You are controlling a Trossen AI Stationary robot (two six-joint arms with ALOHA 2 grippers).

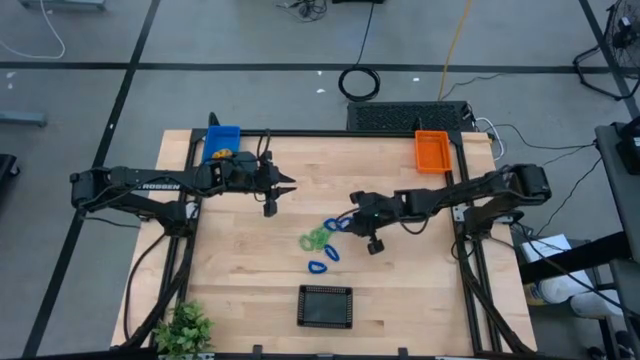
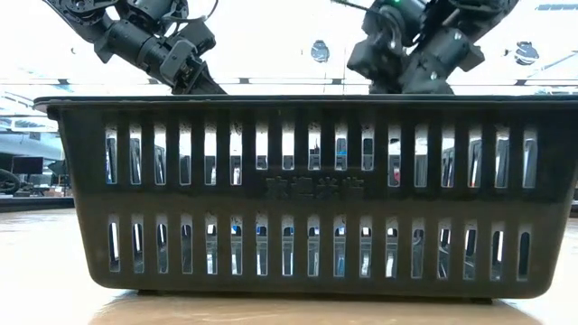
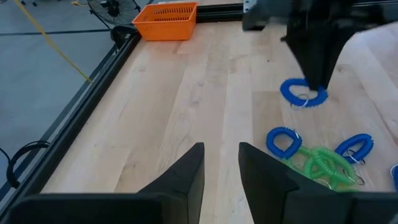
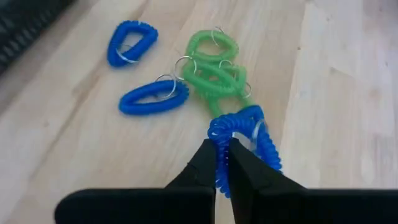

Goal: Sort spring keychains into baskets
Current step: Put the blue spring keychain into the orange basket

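Several spring keychains lie in a cluster at mid-table: green ones (image 1: 315,240) (image 4: 214,68) and blue ones (image 1: 330,255) (image 4: 152,98) (image 4: 132,42). My right gripper (image 1: 350,207) (image 4: 222,158) stands at the cluster's far-right end, shut on a blue keychain (image 4: 245,137) (image 3: 303,93). My left gripper (image 1: 285,186) (image 3: 221,168) hovers open over bare wood left of the cluster, holding nothing. The blue basket (image 1: 222,143) at the far left corner holds something orange-yellow. The orange basket (image 1: 432,150) (image 3: 166,22) sits far right, and the black basket (image 1: 326,305) (image 2: 298,194) by the near edge. My right gripper pinches the blue keychain's coil (image 4: 219,142) between its two fingertips, coming from above and slanting in from the table's right. The rest of the loop (image 4: 264,146) spreads beside the fingers. Whether it is clear of the wood, I cannot tell.
A green plant (image 1: 185,328) stands at the near left corner. A black frame rail runs along the table's edges (image 1: 330,133). Bare wood lies between the cluster and each basket. In the low view the black basket hides the tabletop behind it.
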